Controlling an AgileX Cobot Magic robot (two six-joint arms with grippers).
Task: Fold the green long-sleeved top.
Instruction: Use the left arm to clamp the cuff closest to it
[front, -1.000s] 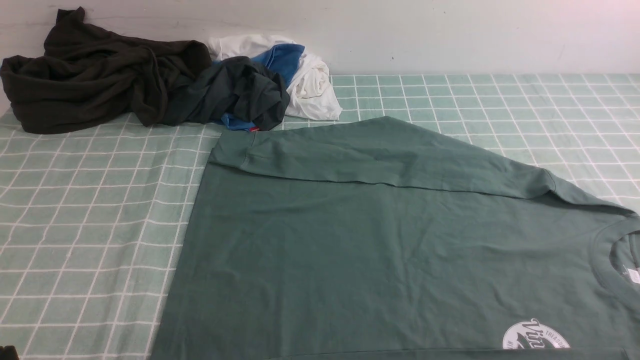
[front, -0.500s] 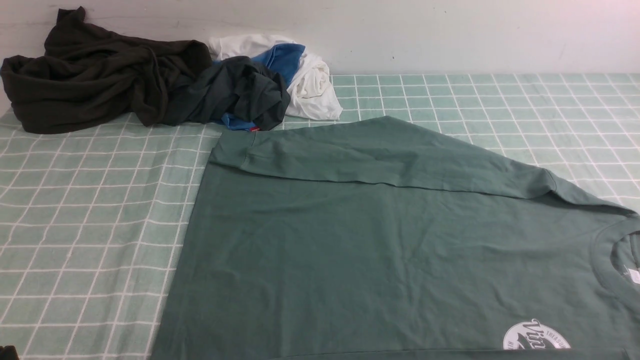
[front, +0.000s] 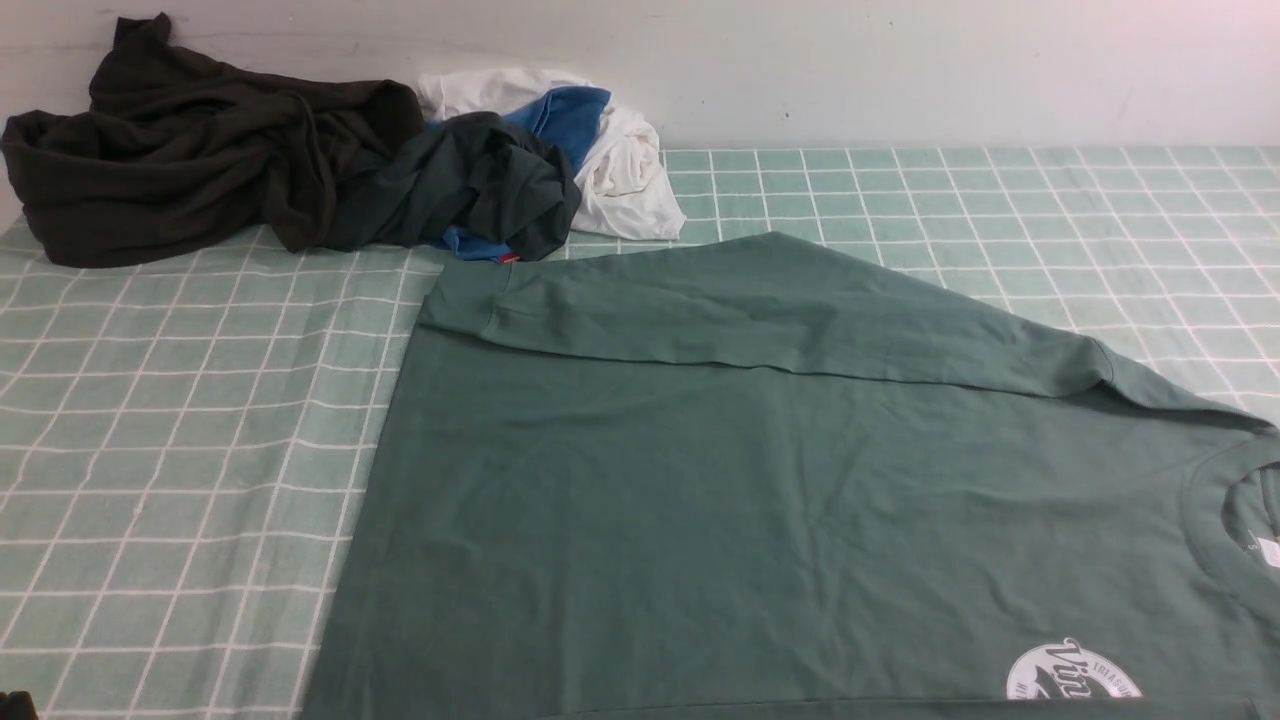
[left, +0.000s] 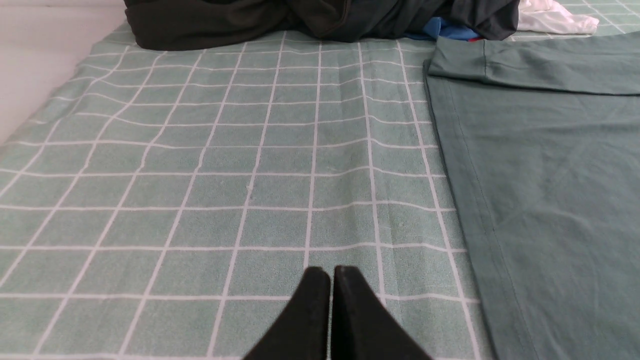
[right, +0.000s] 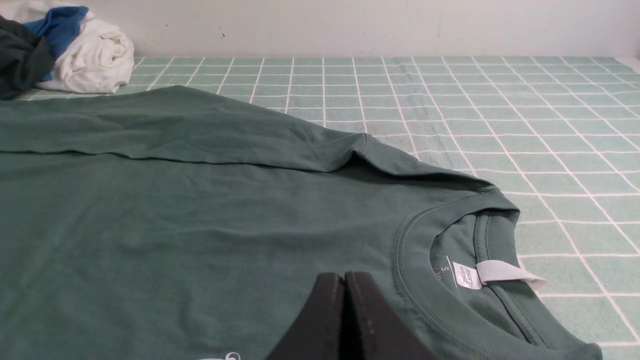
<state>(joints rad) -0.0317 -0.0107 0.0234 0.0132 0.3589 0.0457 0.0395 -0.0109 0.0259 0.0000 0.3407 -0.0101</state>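
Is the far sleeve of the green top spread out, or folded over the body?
Folded over. The sleeve lies across the green top from shoulder to hem, its cuff at the hem corner.

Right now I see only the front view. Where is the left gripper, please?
Observer: The left gripper is over the bare checked cloth, beside the hem of the green long-sleeved top, apart from it.
Operator: And the right one?
Observer: The right gripper is over the top's chest, close to the ribbed collar.
Operator: Are the jaws open?
Observer: No, both pairs of jaws are shut and hold nothing.
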